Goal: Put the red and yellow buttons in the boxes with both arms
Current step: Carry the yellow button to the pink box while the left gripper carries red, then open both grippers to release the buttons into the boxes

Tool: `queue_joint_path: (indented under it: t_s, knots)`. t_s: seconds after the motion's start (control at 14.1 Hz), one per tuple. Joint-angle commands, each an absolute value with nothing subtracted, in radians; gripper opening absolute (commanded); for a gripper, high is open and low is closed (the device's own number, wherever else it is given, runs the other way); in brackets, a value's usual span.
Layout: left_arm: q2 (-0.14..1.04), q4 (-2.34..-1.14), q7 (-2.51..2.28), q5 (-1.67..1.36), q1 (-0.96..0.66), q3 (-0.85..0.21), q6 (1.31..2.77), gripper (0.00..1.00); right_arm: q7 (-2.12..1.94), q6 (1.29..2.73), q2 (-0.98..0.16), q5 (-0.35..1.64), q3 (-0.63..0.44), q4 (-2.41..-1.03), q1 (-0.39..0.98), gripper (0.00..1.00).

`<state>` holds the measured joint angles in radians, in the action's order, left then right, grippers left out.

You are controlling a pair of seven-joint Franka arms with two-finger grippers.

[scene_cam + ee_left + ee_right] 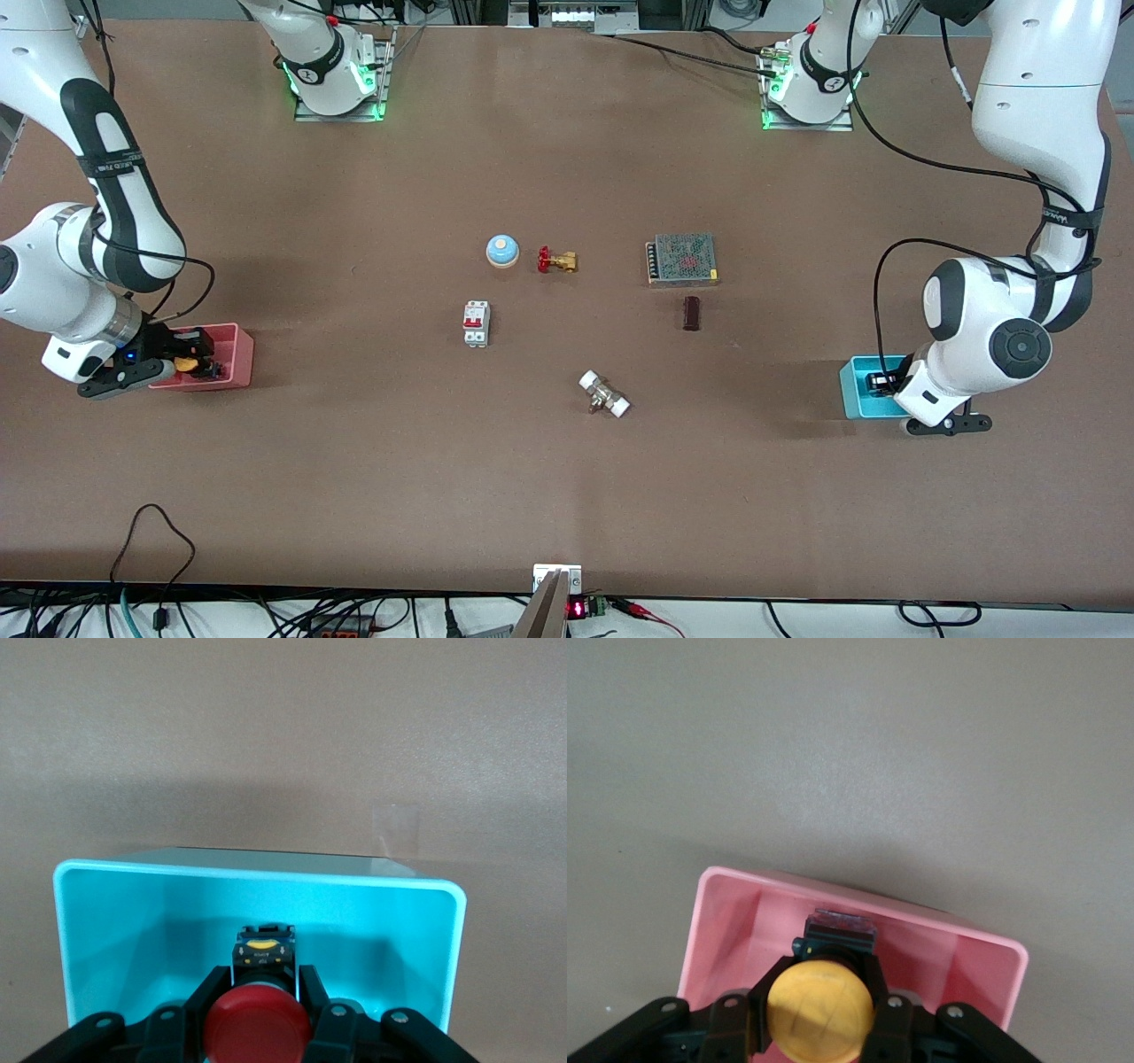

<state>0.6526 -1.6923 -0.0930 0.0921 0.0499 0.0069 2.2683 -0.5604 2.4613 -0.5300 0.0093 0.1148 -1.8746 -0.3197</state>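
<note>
My right gripper [197,354] is inside the salmon pink bin [236,358] at the right arm's end of the table, shut on the orange-yellow button [185,363]. In the right wrist view the yellow cap [819,1011] sits between the fingers [767,985] over the pink bin's floor [726,921]. My left gripper [881,383] is in the cyan bin [853,399] at the left arm's end, mostly hidden by its wrist. In the left wrist view the fingers [209,990] are opening around the red button [257,1028], low inside the cyan bin [106,912].
In the table's middle lie a blue bell [501,250], a red-handled brass valve [556,260], a white breaker [476,322], a metal mesh box [681,259], a dark brown block [691,313] and a white-ended fitting [604,394].
</note>
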Motion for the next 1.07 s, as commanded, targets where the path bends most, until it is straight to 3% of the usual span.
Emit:
queue_joint_path:
  t_s: [0.0, 0.36, 0.5, 0.57, 0.85, 0.99]
  knots:
    - [0.638, -1.706, -0.075, 0.078, 0.057, -0.003, 2.273, 1.0, -0.584, 2.462, -0.549, 0.018, 0.123, -1.862, -0.33, 0.17]
    - [0.585, -1.662, -0.078, 0.087, 0.052, -0.005, 2.15, 1.0, -0.583, 2.461, -0.56, 0.02, 0.123, -1.862, -0.33, 0.54]
    - [0.563, -1.577, -0.078, 0.09, 0.049, -0.006, 2.004, 1.0, -0.581, 2.461, -0.56, 0.021, 0.123, -1.862, -0.33, 0.79]
    - [0.552, -1.525, -0.078, 0.091, 0.045, -0.008, 1.921, 1.0, -0.575, 2.459, -0.56, 0.023, 0.123, -1.862, -0.33, 0.97]
    - [0.497, -1.344, -0.078, 0.084, -0.006, -0.011, 1.682, 1.0, -0.58, 2.454, -0.552, 0.023, 0.123, -1.862, -0.337, 1.0]
    - [0.456, -1.29, -0.078, 0.077, -0.009, -0.024, 1.644, 1.0, -0.58, 2.454, -0.552, 0.023, 0.123, -1.862, -0.337, 1.0]
